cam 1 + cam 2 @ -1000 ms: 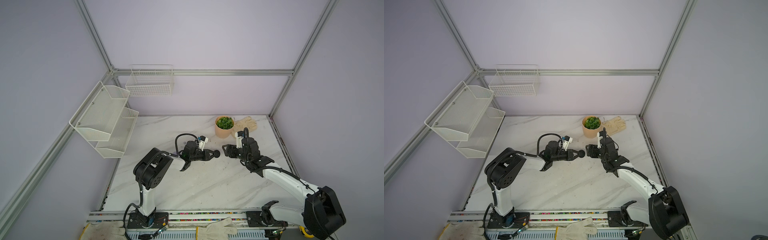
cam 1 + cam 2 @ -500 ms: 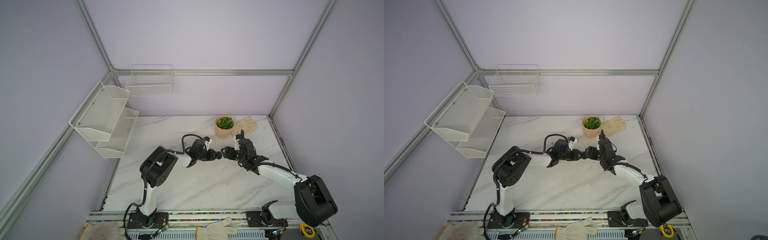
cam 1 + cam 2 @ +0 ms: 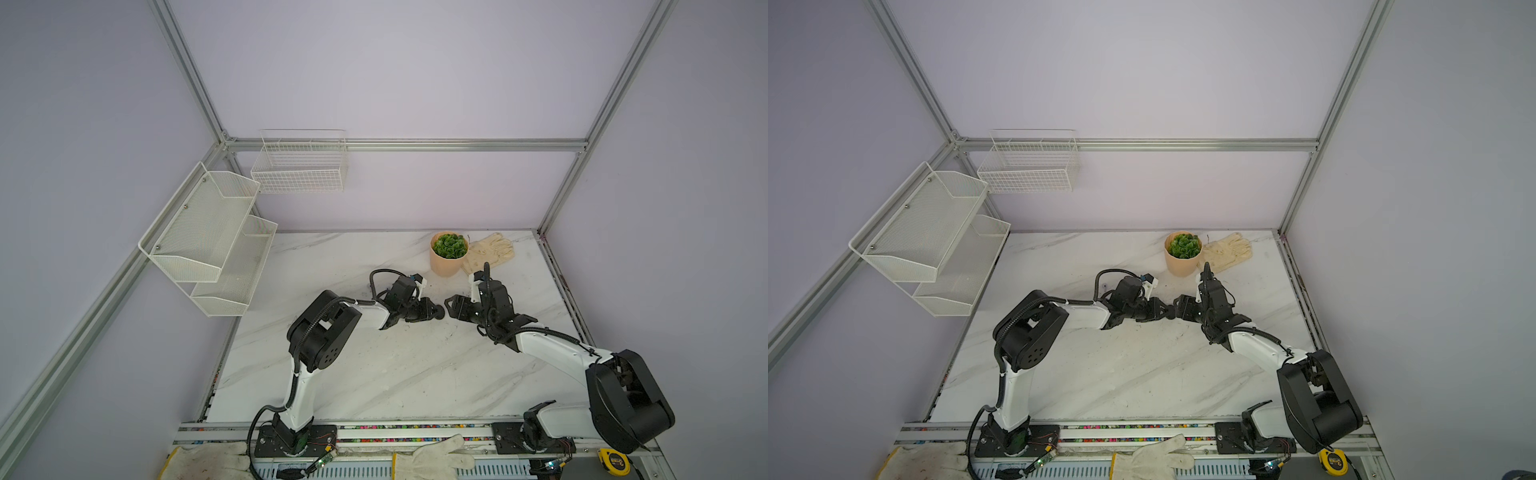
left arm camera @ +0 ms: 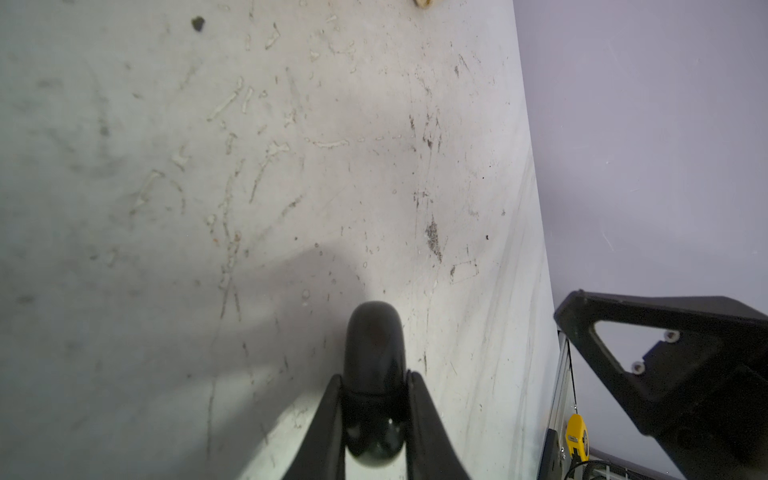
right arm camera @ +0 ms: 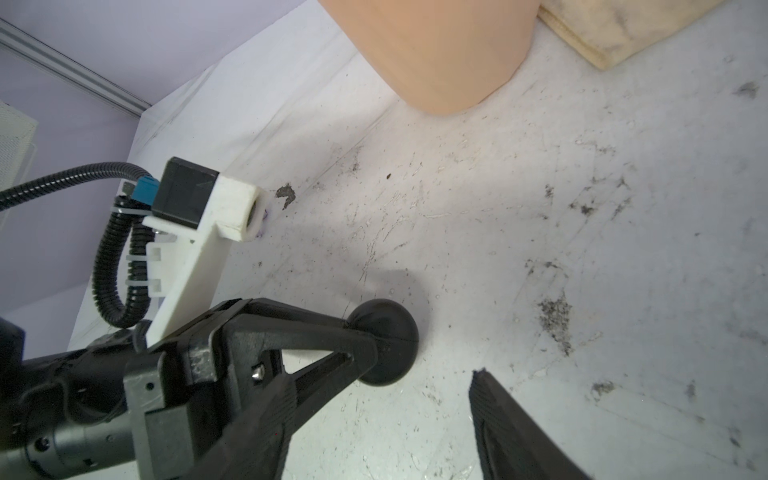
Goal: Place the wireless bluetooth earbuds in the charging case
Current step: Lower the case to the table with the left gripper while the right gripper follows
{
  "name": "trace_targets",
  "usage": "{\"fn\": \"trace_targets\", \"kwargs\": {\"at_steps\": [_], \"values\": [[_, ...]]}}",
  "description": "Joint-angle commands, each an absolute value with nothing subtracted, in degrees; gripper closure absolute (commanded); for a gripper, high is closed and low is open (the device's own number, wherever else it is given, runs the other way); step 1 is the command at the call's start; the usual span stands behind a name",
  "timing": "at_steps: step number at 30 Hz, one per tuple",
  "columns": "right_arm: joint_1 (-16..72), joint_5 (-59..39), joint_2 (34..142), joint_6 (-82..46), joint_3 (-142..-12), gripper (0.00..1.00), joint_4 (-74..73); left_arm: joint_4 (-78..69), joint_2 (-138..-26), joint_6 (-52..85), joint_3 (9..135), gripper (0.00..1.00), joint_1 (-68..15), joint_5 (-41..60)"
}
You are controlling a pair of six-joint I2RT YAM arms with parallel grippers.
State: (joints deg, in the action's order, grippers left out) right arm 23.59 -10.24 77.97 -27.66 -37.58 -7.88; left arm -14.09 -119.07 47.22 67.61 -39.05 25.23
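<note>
Left pincer [image 4: 374, 380] clamps the closed round black charging case [image 4: 374, 332] low over the bench [image 3: 374, 374] as the right pincer [image 3: 452, 306], jaws apart and empty, faces it close by; with no earbuds in view, opening the case looks the likely next move.

A glove [image 3: 492, 249] lies just beside the pot [image 3: 446, 266], on its right. Just in front of the pot, the left gripper [image 3: 428, 312] clamping a black case [image 3: 438, 312] and the right gripper [image 3: 451, 308], jaws apart, leave us only a narrow gap. Farther from the pot, the table [image 3: 395, 374] lies bare.
</note>
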Motion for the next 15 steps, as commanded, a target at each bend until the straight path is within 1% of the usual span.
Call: {"fn": "trace_targets", "kwargs": {"at_steps": [1, 7, 11, 15], "values": [[23.28, -10.77, 78.40, -28.21, -36.57, 0.30, -10.01, -12.81, -119.17, 47.81, 72.83, 1.00, -39.46, 25.32], [23.12, -11.16, 79.80, -28.39, -36.26, 0.31, -10.96, -11.36, -119.44, 47.90, 73.40, 1.00, -39.55, 25.14], [23.03, -11.51, 80.33, -28.38, -36.15, 0.31, -11.41, -10.47, -119.46, 47.89, 73.39, 0.90, -39.51, 24.87], [23.11, -11.85, 80.50, -28.21, -36.14, 0.32, -11.69, -9.33, -119.59, 47.68, 73.48, 0.76, -39.55, 24.66]]}}
